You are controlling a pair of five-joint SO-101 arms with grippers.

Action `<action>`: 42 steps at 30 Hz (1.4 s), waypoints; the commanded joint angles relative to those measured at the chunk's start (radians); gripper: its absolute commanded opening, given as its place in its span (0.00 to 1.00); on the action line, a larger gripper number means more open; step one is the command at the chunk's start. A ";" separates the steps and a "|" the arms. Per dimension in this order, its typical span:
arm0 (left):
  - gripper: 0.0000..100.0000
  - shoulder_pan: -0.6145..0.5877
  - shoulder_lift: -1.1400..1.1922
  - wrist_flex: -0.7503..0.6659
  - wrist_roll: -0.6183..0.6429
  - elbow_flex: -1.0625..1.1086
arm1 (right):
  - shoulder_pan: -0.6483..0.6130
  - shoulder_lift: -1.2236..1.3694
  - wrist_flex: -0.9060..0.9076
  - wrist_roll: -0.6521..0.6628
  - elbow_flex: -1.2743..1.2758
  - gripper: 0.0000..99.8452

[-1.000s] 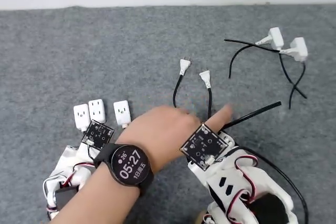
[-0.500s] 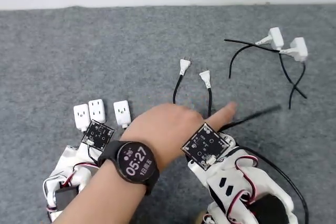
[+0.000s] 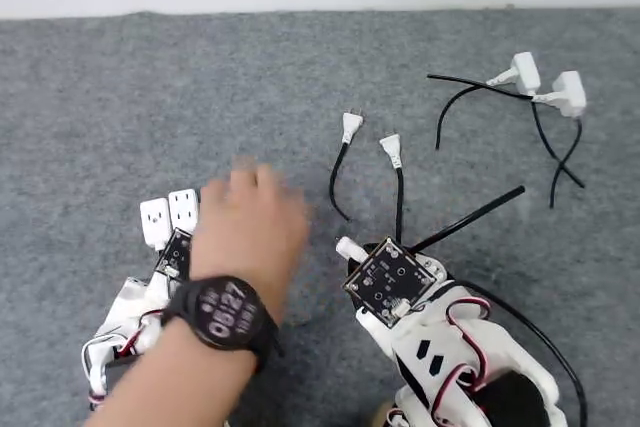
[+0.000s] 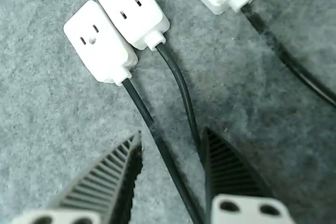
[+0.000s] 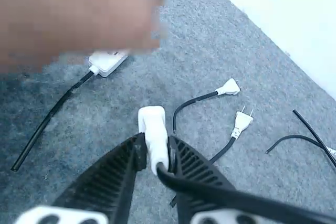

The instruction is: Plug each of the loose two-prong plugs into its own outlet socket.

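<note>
The likeliest trouble is a collision. A person's hand (image 3: 245, 232) with a dark wristwatch hangs over the far end of the row that begins with two white rectangular plastic outlet sockets (image 4: 97, 43), lying side by side on the grey felt table cover (image 3: 150, 97). It is too blurred to say whether the hand's fingers are spread or pinching anything, and it covers most of a third white socket (image 5: 107, 59) just beside that pair. The left gripper (image 4: 172, 135) sits right on the near side of the pair with its ribbed jaws apart, one black cord (image 4: 173, 87) running between them. Closing here would probably nip a cord instead of a socket body and drag the light sockets askew. Well to the side of the pair, the right gripper (image 5: 156, 140) is clamped on a white rounded plug body (image 5: 152, 121) with a black cord; its prongs cannot be seen, so a twisted grip might miss the slots. Unheld, a socket would likely slide away under the push. Two more white two-prong plugs on short black cords (image 3: 350, 127) (image 3: 391, 150) lie loose beyond the held plug, farther from the pair. Both sockets of the pair show bare slots. Farthest from the pair, two white blocks (image 3: 520, 72) (image 3: 568, 94) look like plugs already seated in sockets.
</note>
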 commanded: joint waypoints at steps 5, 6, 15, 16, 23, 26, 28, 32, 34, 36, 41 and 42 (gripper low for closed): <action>0.18 0.006 -0.011 0.006 -0.008 -0.008 | 0.001 0.015 0.004 -0.003 -0.041 0.01; 0.18 0.006 -0.011 0.006 -0.008 -0.008 | 0.001 0.015 0.005 -0.003 -0.041 0.01; 0.18 0.003 -0.011 0.006 -0.008 -0.008 | 0.047 0.015 0.005 -0.003 -0.040 0.01; 0.18 0.002 -0.011 0.006 -0.008 -0.008 | 0.047 0.015 0.005 -0.003 -0.040 0.01; 0.18 0.000 -0.011 0.006 -0.008 -0.008 | 0.050 0.015 0.012 -0.003 -0.038 0.01; 0.18 0.000 -0.011 0.006 -0.008 -0.008 | 0.053 0.013 0.022 -0.002 -0.038 0.01; 0.18 0.000 -0.011 0.006 -0.008 -0.008 | 0.053 0.013 0.025 0.012 -0.038 0.01; 0.18 0.000 -0.011 0.006 -0.008 -0.008 | 0.050 0.013 0.025 0.014 -0.038 0.01; 0.18 0.000 -0.011 0.006 -0.008 -0.008 | 0.050 0.013 0.024 0.014 -0.038 0.01; 0.18 0.000 -0.011 0.006 -0.008 -0.008 | 0.053 0.013 0.024 0.014 -0.038 0.01; 0.18 0.000 -0.011 0.006 -0.008 -0.008 | 0.053 0.013 0.016 0.017 -0.012 0.01; 0.18 0.000 -0.011 0.006 -0.008 -0.008 | 0.053 0.013 0.016 0.012 -0.011 0.01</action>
